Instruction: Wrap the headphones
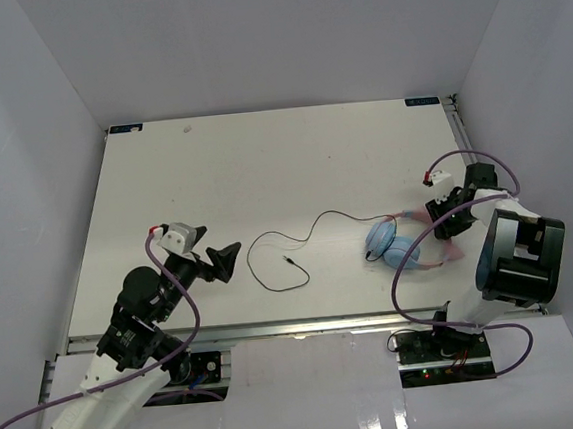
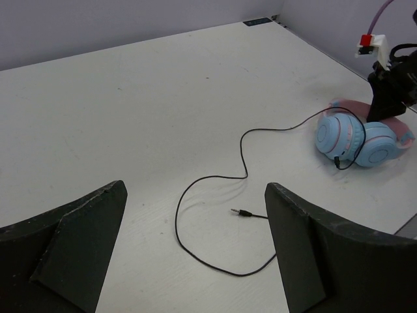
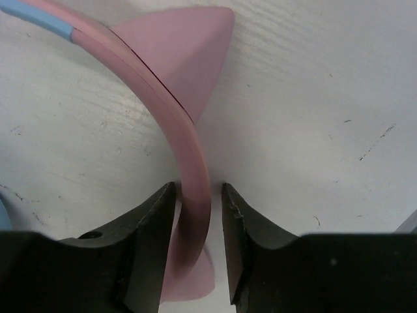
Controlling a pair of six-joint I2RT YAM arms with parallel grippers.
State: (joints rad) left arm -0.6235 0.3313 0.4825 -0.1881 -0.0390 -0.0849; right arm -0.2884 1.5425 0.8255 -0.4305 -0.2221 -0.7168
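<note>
At right gripper (image 3: pixel 198 188), jaws loosely straddle the headphones (image 3: pixel 186 140) — hidden overhead; left gripper (image 1: pixel 216 243) gapes.

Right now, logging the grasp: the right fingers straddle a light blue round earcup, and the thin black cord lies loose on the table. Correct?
No: in the right wrist view the right fingers straddle the curved pink headband, not an earcup. The thin black cord does lie loose.
</note>
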